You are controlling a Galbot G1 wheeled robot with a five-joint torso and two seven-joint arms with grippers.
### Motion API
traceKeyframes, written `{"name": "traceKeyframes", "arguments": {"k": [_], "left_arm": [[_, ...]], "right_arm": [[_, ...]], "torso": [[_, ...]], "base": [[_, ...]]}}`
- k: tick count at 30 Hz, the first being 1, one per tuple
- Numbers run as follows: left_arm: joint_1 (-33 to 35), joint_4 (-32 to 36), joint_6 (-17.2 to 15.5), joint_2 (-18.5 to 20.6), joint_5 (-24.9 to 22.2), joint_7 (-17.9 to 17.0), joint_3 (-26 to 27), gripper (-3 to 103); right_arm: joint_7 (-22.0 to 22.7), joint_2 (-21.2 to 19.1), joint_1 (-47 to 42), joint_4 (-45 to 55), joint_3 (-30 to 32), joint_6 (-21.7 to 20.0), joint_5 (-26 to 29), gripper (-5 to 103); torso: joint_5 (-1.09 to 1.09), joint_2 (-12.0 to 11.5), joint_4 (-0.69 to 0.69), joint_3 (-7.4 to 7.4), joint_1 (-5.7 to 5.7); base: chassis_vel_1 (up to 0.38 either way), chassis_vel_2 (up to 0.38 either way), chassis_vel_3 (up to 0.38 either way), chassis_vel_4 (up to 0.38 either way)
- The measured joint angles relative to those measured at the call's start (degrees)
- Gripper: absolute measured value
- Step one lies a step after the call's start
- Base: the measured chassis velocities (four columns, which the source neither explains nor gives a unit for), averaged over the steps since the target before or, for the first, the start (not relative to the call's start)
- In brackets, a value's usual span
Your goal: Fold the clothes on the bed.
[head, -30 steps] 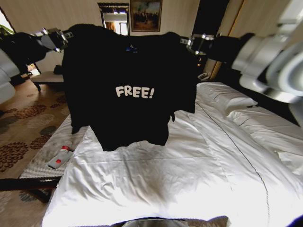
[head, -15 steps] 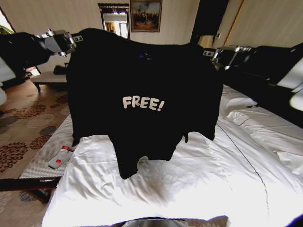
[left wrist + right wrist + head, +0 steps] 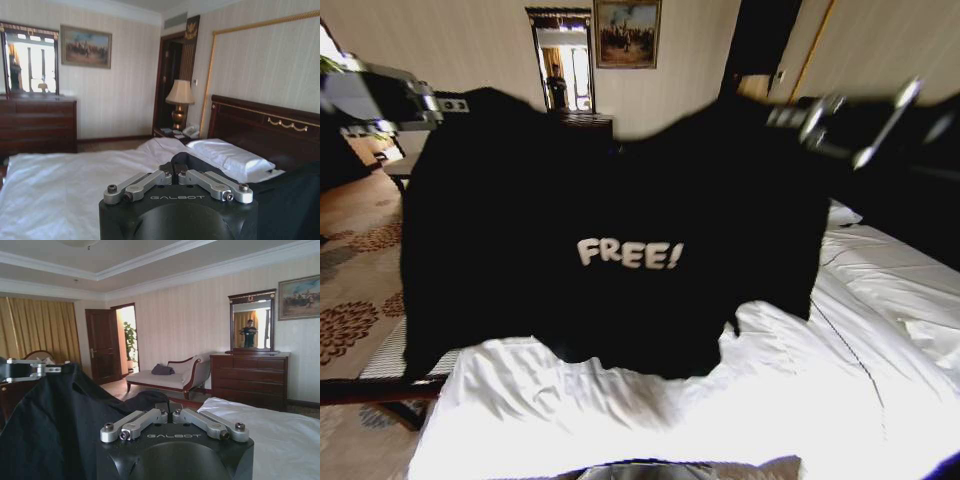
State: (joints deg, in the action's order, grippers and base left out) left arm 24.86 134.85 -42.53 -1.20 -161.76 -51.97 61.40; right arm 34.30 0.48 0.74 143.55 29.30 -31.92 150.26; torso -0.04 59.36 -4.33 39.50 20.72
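Clothes [image 3: 620, 240], the black FREE! T-shirt, now hang wider and nearer than a moment ago, stretched above the bed [image 3: 650, 420] between left gripper [image 3: 425, 100] and right gripper [image 3: 790, 115], both clamped on its shoulders, ready for laying flat.

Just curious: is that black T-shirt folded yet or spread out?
Spread out: the T-shirt hangs open between the left gripper and right gripper.
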Motion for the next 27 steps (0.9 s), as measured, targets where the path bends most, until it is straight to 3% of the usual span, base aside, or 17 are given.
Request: {"name": "traceKeyframes", "arguments": {"k": [4, 8, 13, 15, 17, 18, 21, 22, 26, 27], "left_arm": [[-0.9, -1.7, -0.1, 1.9, -4.7, -2.3, 3.5, 1], [-1.6, -3.2, -0.1, 4.2, -5.1, -2.5, 5.1, 1], [-1.4, -0.2, 0.1, 3.3, -5.0, -3.7, 2.3, 1], [-0.9, 2.4, 0.2, 1.2, -3.7, -4.7, -1.2, 1], [-0.8, 5.0, 1.4, -1.1, 3.4, -3.6, -8.2, 1], [-0.8, 5.0, 1.4, -1.1, 3.4, -3.6, -8.2, 1], [-0.7, 6.1, 4.0, -3.4, 17.1, 0.9, -18.2, 1], [-0.7, 6.1, 4.0, -3.4, 17.1, 0.9, -18.2, 1], [2.6, 5.9, 5.1, -8.6, 31.7, 4.1, -27.1, 1], [2.6, 5.9, 5.1, -8.6, 31.7, 4.1, -27.1, 1]], "right_arm": [[0.9, -1.7, 0.0, 0.0, 2.0, -0.2, 3.1, 0], [1.7, -2.7, 0.0, 0.0, 3.7, -1.0, 6.1, 0], [2.0, -1.7, -0.1, -0.1, 2.4, -1.6, 5.9, 0], [2.0, -0.3, -1.5, -0.1, 0.9, -1.7, 3.7, 0], [2.2, 2.5, -4.9, -0.2, -0.7, -2.0, -0.6, 0], [2.2, 2.5, -4.9, -0.2, -0.7, -2.0, -0.6, 0], [2.4, 7.5, -9.0, -0.3, -3.4, -2.0, -7.9, 0], [2.4, 7.5, -9.0, -0.3, -3.4, -2.0, -7.9, 0], [0.8, 13.0, -18.7, -3.5, -5.7, -2.0, -20.3, 0], [0.8, 13.0, -18.7, -3.5, -5.7, -2.0, -20.3, 0]], "torso": [[0.0, 0.0, 0.0, -0.01, 0.0], [0.02, 0.0, 0.01, -0.01, -0.01], [0.01, 0.0, 0.0, -0.01, -0.01], [0.0, 0.0, 0.0, -0.01, 0.0], [0.0, 0.0, -0.01, 0.0, 0.0], [0.0, 0.0, -0.01, 0.0, 0.0], [0.02, 0.0, 0.02, 0.0, 0.0], [0.02, 0.0, 0.02, 0.0, 0.0], [-0.01, 0.0, 0.0, 0.01, 0.0], [-0.01, 0.0, 0.0, 0.01, 0.0]], "base": [[0.0, 0.0, 0.0, 0.0], [0.0, 0.0, 0.0, 0.0], [0.0, 0.0, 0.0, 0.0], [0.0, 0.0, 0.0, 0.0], [0.0, 0.0, 0.0, 0.0], [0.0, 0.0, 0.0, 0.0], [0.0, 0.0, 0.0, 0.0], [0.0, 0.0, 0.0, 0.0], [0.0, 0.0, 0.0, 0.0], [0.0, 0.0, 0.0, 0.0]]}}
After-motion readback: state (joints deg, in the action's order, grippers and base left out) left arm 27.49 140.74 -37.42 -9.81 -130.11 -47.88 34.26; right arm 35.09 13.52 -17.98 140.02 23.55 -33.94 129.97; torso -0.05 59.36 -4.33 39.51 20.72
